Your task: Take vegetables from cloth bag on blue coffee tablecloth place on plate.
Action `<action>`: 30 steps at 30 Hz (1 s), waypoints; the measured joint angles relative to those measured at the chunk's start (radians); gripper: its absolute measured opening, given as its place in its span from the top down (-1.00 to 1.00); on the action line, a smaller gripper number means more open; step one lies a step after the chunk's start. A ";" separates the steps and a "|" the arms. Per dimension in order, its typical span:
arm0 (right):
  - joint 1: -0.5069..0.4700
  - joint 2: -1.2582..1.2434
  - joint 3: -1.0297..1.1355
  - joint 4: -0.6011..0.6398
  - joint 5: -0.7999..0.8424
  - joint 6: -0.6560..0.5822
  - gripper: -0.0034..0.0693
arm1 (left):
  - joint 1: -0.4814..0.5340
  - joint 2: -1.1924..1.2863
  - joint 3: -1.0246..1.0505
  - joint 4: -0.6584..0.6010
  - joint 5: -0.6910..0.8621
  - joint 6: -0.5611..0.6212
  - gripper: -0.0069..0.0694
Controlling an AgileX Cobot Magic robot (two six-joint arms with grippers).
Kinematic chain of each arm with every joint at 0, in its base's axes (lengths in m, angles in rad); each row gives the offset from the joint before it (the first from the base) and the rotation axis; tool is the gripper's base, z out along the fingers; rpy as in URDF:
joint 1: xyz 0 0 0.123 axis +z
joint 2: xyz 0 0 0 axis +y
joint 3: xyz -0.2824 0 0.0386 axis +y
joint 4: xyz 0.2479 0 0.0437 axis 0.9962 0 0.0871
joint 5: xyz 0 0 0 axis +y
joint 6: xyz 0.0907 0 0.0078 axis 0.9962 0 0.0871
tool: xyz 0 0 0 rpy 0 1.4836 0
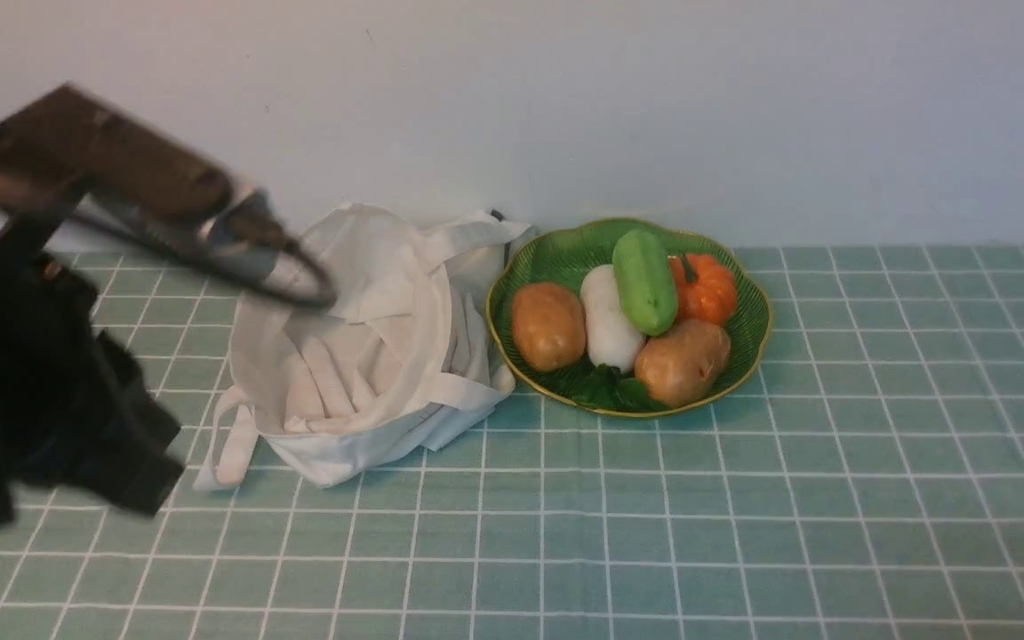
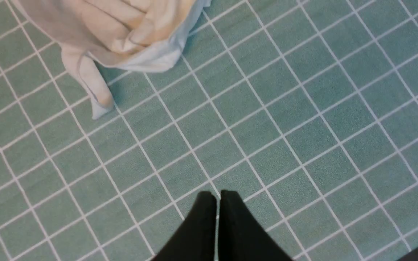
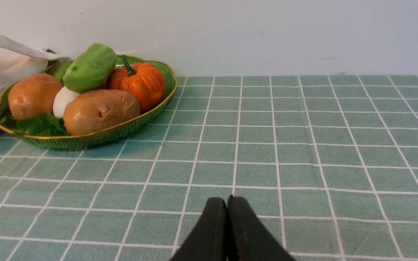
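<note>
- Hovering over tablecloth (image 2: 267,108) with left gripper (image 2: 218,197) pinched together, gripping nothing.
- Lying crumpled just right of it: cloth bag (image 1: 361,356).
- Resting on plate (image 1: 565,253), farther right of it: light-green cucumber (image 1: 645,280).
- Hovering low with right gripper (image 3: 227,203) pinched together, empty.

Wrist cam: left gripper (image 2: 218,197) closed above tablecloth (image 2: 267,108).
Fingers (image 2: 201,224) pressed together at mid frame edge, thin slit between. Bag (image 2: 122,32) crumpled in a frame corner, well apart from them; one strap (image 2: 93,83) lies loose on the grid.
</note>
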 joint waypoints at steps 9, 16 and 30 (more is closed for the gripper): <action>0.000 0.000 0.000 0.000 0.000 0.000 0.95 | 0.000 -0.629 0.558 -0.095 -0.606 -0.008 0.83; 0.000 0.000 0.000 0.000 0.000 0.000 0.95 | 0.001 -0.897 0.742 -0.122 -0.803 -0.022 0.83; 0.000 0.000 0.000 0.000 0.000 0.000 0.95 | 0.001 -0.916 0.816 -0.126 -0.807 -0.025 0.83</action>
